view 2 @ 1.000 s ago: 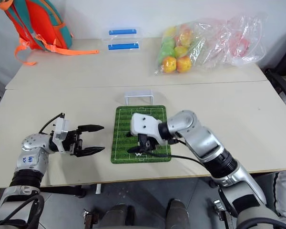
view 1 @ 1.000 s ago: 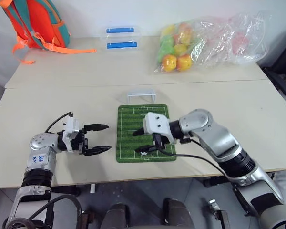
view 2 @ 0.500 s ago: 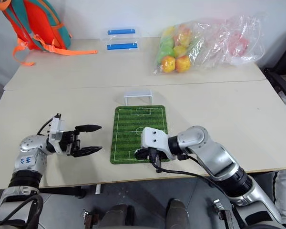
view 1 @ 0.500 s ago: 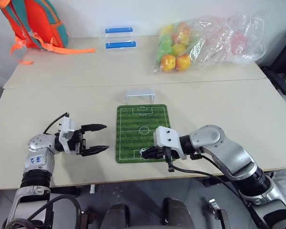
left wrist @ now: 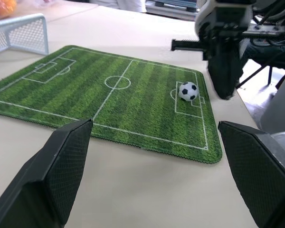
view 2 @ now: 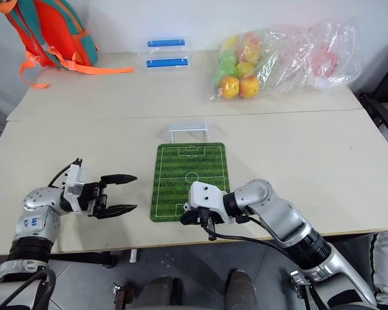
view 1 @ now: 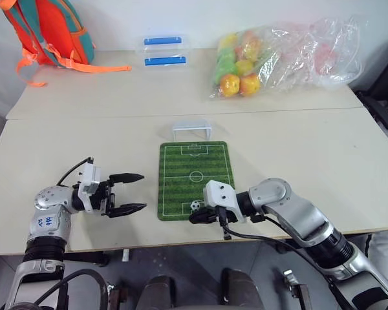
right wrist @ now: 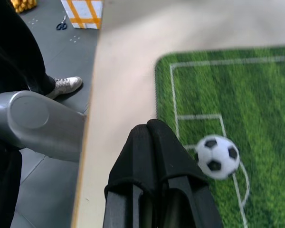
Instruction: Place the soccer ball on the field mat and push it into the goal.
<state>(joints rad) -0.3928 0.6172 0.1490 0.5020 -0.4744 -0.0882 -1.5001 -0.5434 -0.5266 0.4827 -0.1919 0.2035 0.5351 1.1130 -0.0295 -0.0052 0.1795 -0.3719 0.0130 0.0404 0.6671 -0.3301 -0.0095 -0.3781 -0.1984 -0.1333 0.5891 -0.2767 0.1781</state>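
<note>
Your soccer ball sits free on the field mat, a small glossy white sphere with black patches, resting in the near penalty box at the end farthest from the goal. The mat is flat and fuzzy, a rounded-corner rectangle of striped green with white pitch lines. The goal is a low white frame with see-through netting, standing just off the mat's far edge on the pale, smooth desk.

Your right tool lies low at the mat's near edge, just beside the ball, its two black fingers pressed flat together with nothing between them. The right wrist view gives you what the head views blur: the matte black tips end just short of the ball. Your left tool hovers over bare desk left of the mat, jaws spread wide and holding nothing. Its wrist view looks along the whole pitch to the netted goal, with the right tool behind the ball.

At the back of the desk, a crinkled clear plastic bag holds yellow, orange and green fruit-like balls. One clear box with two blue latches sits beside it; you can't tell its contents. An orange and teal backpack stands in the far left corner.
</note>
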